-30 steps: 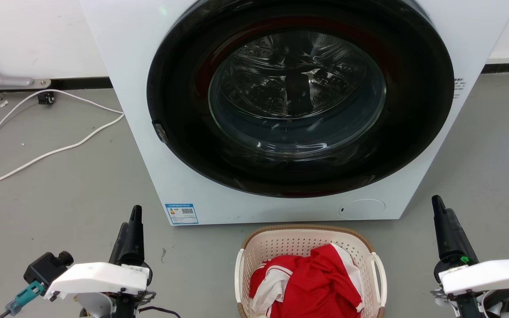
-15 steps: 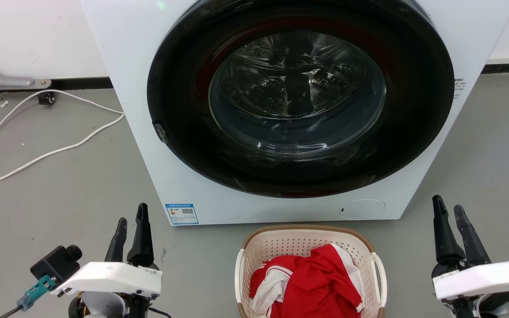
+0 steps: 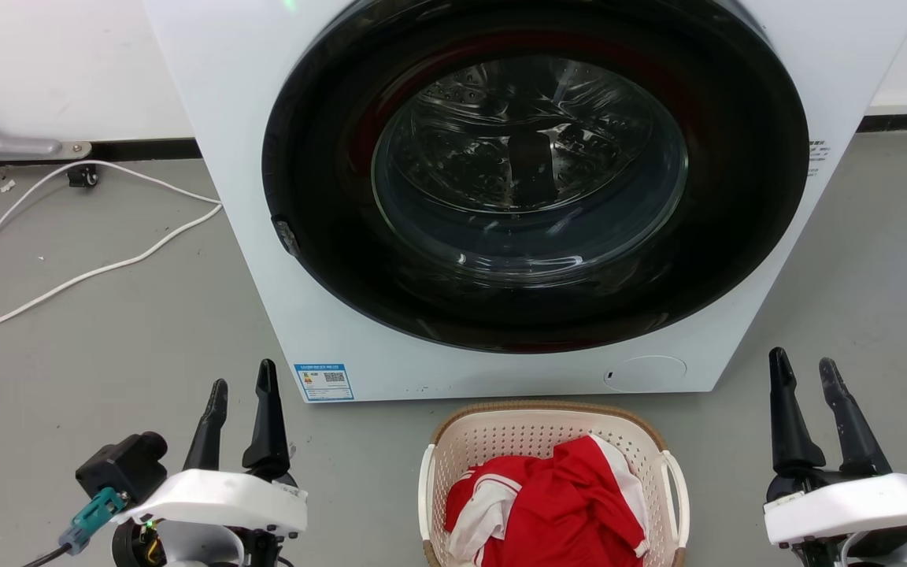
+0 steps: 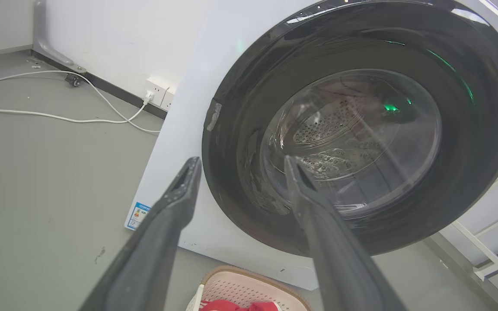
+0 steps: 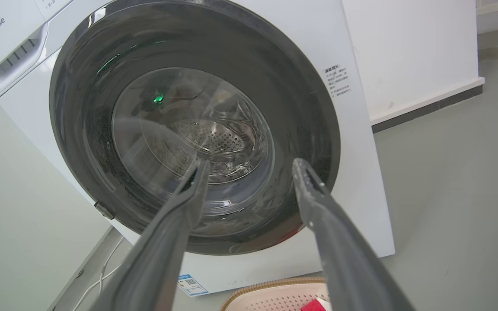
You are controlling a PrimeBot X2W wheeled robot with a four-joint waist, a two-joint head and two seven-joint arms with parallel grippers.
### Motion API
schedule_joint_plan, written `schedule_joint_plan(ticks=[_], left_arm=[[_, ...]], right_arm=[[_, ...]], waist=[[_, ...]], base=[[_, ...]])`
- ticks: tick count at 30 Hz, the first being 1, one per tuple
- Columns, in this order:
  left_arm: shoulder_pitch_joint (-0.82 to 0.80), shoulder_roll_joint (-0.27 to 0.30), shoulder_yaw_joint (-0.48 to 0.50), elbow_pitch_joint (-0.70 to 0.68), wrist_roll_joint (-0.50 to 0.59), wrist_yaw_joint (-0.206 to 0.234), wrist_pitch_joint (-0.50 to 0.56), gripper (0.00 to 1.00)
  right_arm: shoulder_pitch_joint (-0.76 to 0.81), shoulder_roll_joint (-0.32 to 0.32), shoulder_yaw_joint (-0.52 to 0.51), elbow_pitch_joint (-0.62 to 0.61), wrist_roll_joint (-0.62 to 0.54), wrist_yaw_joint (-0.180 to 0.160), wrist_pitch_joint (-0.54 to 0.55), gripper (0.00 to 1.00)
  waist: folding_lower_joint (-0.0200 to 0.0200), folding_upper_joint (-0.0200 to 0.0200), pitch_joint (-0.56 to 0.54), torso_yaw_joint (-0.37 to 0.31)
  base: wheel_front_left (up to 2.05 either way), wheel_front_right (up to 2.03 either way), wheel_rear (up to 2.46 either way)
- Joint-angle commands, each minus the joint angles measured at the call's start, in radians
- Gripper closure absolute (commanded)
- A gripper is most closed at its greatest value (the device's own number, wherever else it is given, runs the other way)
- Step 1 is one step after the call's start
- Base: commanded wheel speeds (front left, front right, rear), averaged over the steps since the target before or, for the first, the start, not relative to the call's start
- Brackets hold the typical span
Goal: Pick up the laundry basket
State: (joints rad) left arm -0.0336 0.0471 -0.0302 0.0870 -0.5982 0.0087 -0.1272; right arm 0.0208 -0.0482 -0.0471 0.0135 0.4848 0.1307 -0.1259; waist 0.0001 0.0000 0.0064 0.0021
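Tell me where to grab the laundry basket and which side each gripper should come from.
Probably best to take the laundry basket by its white side handles: the left handle with the left gripper from the left, the right handle with the right gripper from the right. The handles bow out from the walls, and both grippers stand open on either side.

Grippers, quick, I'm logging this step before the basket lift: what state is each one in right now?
Left gripper: open, holding nothing.
Right gripper: open, holding nothing.
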Motion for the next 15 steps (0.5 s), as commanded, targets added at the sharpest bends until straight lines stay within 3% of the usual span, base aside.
schedule_joint_plan(ticks=[1,15], left_arm=[[0.002,0.003,-0.004,-0.016,0.025,0.0,-0.01,0.0],[0.016,0.004,-0.032,-0.016,0.177,0.004,-0.046,0.0]], right_arm=[[-0.003,-0.003,0.001,-0.017,-0.027,0.0,-0.011,0.0],[0.017,-0.003,0.005,-0.045,-0.161,0.0,-0.046,0.0]], waist=[[-0.0001,0.0,0.0,0.0],[-0.0001,0.0,-0.005,-0.004]], base=[[0.0,0.0,0.0],[0.0,0.0,0.0]])
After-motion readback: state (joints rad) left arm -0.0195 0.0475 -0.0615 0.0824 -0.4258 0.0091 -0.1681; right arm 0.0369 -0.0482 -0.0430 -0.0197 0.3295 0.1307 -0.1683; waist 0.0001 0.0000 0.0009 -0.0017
